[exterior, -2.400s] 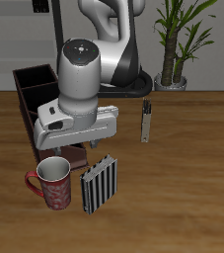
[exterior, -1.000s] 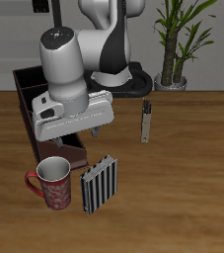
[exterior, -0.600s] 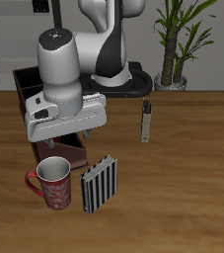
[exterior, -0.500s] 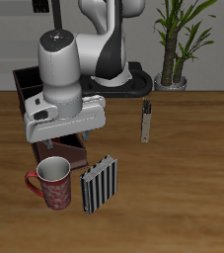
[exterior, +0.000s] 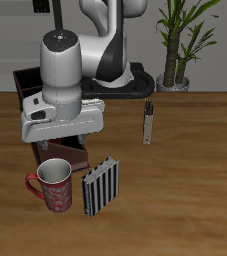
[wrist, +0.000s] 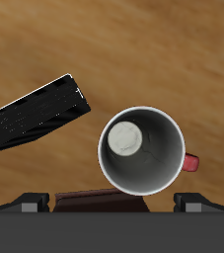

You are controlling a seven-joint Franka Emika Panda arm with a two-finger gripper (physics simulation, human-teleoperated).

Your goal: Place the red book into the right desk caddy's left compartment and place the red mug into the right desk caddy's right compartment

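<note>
Exterior view: on the table (exterior: 190, 200), the arm has shifted over the near end of the right desk caddy (exterior: 25, 85) and sunk lower, then nearly halted. Judgement: the book step is closing. The red mug (exterior: 53, 183) stands outside the caddy, not yet handled. The gripper (wrist: 112, 204) jaws stand apart around a dark-red edge, likely the caddy's wall (wrist: 109, 196).

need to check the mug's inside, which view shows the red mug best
The wrist view: it looks straight down into the red mug, showing the whole pale rim, the inside and the handle stub. The exterior view shows the mug smaller and from the side, standing upright beside the striped book, with only part of the inside visible.
</note>
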